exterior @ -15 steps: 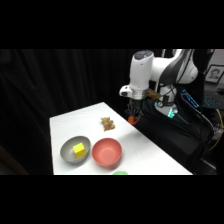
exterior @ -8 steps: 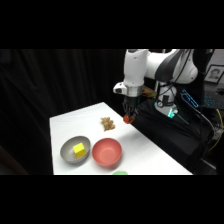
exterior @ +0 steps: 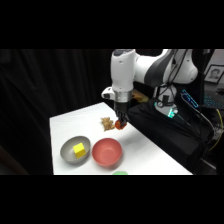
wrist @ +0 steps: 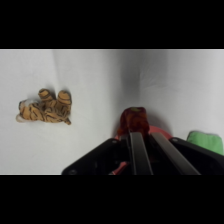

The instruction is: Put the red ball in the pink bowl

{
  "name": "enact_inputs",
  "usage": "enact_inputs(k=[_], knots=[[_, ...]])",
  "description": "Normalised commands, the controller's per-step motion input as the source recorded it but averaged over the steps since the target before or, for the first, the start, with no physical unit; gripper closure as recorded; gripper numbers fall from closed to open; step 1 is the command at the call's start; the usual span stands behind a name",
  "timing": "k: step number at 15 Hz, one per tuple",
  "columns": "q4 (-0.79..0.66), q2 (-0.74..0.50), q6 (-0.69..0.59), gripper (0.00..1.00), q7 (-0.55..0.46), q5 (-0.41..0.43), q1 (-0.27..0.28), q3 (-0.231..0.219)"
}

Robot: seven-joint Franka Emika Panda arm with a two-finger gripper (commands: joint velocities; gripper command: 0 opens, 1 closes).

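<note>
**Red ball held at the gripper, short of the pink bowl**

Where the side view looks across the white table, the gripper is seen coming down from the white arm over the far part of the tabletop. The red ball is seen at the fingertips, clamped between them, just to the right of the tan crumbly lump, which lies on the table. Whether the ball touches the table cannot be told. Nearer the camera the pink bowl is placed, and nothing is seen inside it. Just to its left the grey bowl is set, with the yellow cube lying in it. A green thing is cut off by the near edge of the picture, just beside the pink bowl.

In the wrist view, the black linkage is seen rising from the bottom edge, and the gripper is closed on the red ball, which is held at the tips of the fingers. The tan lump, striped in brown, is seen well to the left of the ball on the white table. A reddish rim shows just behind the fingers, and a green thing is seen at the right edge.
</note>
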Motion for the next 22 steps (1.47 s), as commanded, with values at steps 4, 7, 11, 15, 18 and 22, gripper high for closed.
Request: enact_inputs(k=[4,7,11,15,18,22], knots=[[0.45,0.30,-0.18,0.97,-0.16,0.056,-0.028,-0.023],[0.49,0.35,-0.15,0.97,-0.16,0.057,-0.006,-0.026],[0.49,0.34,-0.18,0.97,-0.14,0.075,0.017,-0.035],[0.41,0.28,-0.14,0.97,-0.15,0.105,0.027,-0.047],[0.36,0.23,-0.12,0.97,-0.14,0.130,0.040,-0.044],[0.26,0.20,-0.05,0.98,-0.14,0.163,0.044,-0.032]])
